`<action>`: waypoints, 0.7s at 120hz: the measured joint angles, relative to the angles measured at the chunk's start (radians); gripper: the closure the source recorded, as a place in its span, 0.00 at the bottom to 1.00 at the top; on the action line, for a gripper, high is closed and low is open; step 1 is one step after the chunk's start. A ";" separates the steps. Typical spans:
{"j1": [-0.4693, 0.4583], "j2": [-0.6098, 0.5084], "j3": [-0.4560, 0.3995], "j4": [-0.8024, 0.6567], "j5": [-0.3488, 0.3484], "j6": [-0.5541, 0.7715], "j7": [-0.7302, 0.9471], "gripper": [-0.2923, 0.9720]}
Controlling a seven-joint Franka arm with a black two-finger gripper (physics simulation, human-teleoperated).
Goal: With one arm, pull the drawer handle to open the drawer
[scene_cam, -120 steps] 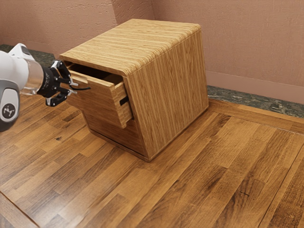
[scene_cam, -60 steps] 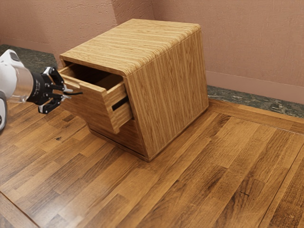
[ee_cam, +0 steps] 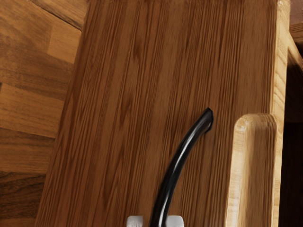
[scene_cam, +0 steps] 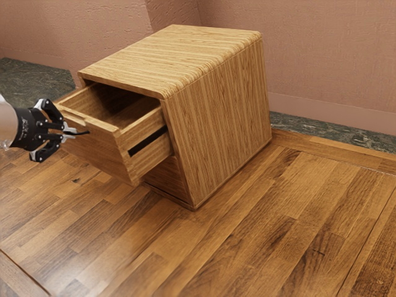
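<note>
**Desk:** Where's the drawer?

**Me:** The drawer (scene_cam: 114,133) is well out of the cabinet (scene_cam: 210,105), with its inside open to view. I'd call it mostly open. I can't see how much of it sits inside the cabinet, so I can't say how much travel is left.

**Desk:** And the tool?

**Me:** My tool (scene_cam: 64,131) is narrow and clamped on the handle (scene_cam: 78,132), out in front of the cabinet. In the wrist view a light pad (ee_cam: 135,221) sits on each side of the black bar, so I read it as a real grip from two sides. The bar's far end is out of sight, so I can't tell where along it I'm holding.

**Desk:** How would you finish?

**Me:** I'd pull straight away from the cabinet, in line with the drawer's sides. Lifting it or dragging it sideways would probably make it bind. The bar is thin and curved, so the pads could slide along it, and I'd go slowly with a firm squeeze. At the first stiff resistance I'd stop, so as not to drag the cabinet across the floor (scene_cam: 260,247).
</note>
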 joint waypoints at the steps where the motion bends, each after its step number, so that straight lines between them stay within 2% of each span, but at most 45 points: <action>1: 0.002 -0.002 0.000 -0.002 0.000 0.000 0.000 0.84; 57: 0.048 -0.103 -0.004 -0.067 0.015 -0.018 0.002 0.84; 84: 0.079 -0.186 -0.013 -0.120 0.009 -0.038 0.003 0.85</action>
